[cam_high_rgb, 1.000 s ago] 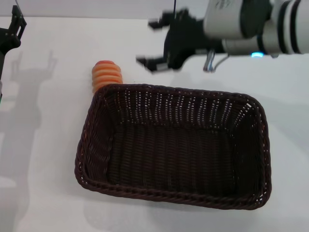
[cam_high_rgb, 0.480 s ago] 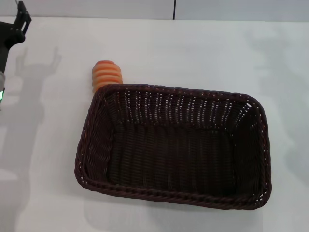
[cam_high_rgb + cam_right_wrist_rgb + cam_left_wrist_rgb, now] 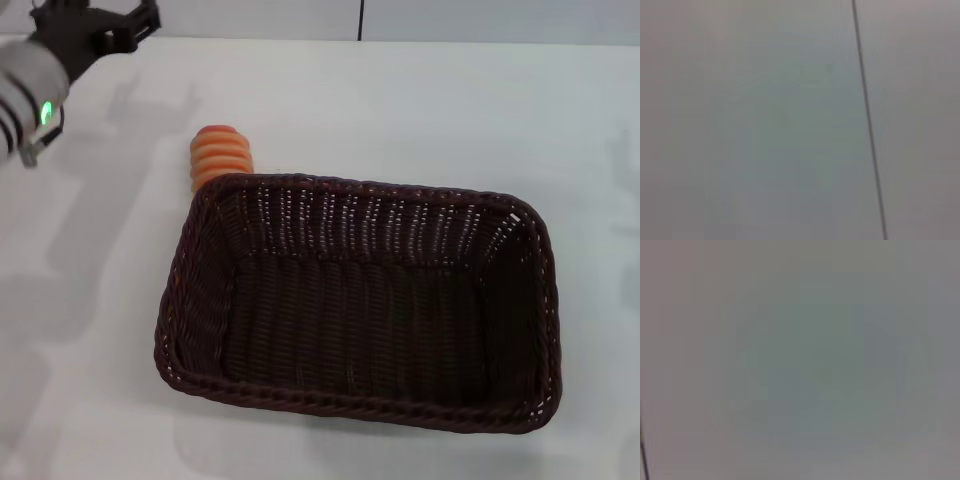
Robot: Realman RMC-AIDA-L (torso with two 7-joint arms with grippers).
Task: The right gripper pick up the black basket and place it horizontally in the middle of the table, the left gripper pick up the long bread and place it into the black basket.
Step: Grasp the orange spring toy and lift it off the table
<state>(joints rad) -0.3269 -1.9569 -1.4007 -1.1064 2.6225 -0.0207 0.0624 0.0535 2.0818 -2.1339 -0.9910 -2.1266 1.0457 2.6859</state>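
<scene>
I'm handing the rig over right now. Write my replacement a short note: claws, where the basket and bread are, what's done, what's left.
Left claw: open, holding nothing, up at the far left corner of the table, away from the bread.
Right claw: not in any view.
Basket: lying flat, long side across, about mid-table; nothing inside it.
Bread: on the table just behind the basket's far left corner, right up against the rim and partly hidden by it, striped side up.
Done: basket looks placed.
Left: left claw has to take the bread and put it in the basket. The rim is tight against it, so come at it from the far side.
</scene>
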